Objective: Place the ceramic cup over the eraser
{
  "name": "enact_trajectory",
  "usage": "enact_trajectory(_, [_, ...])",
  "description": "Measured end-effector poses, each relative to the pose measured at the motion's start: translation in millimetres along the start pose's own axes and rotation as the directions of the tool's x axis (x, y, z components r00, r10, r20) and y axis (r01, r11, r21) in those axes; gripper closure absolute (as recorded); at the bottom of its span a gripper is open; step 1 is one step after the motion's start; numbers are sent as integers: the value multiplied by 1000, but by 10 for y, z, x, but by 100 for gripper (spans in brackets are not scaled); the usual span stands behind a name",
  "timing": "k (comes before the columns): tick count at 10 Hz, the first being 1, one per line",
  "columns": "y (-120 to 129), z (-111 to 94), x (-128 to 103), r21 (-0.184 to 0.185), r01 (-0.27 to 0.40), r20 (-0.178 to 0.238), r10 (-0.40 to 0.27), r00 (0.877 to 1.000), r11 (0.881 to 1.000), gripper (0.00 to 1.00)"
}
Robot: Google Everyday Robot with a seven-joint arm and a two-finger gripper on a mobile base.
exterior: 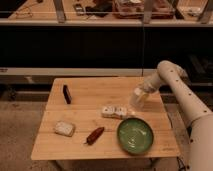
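Note:
The ceramic cup [138,100] is a small cream cup on the right part of the wooden table [90,107]. It looks slightly tilted. My gripper [143,92] reaches in from the right and is at the cup's upper right side, touching or around its top. The eraser [66,94] is a slim black block standing near the table's far left, well apart from the cup.
A white patterned box [114,111] lies just left of the cup. A green plate [135,135] sits at the front right. A pale pad [64,128] and a red-brown object [95,135] lie at the front left. Dark shelving stands behind the table.

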Motion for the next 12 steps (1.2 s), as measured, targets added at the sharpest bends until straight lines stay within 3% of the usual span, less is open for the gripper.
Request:
enact_trajectory(5, [18,-38,49,-6,8,1,-8,1000,1000,41])
enact_trajectory(12, [15,-31,46,-5,8,2,-8,1000,1000,38])
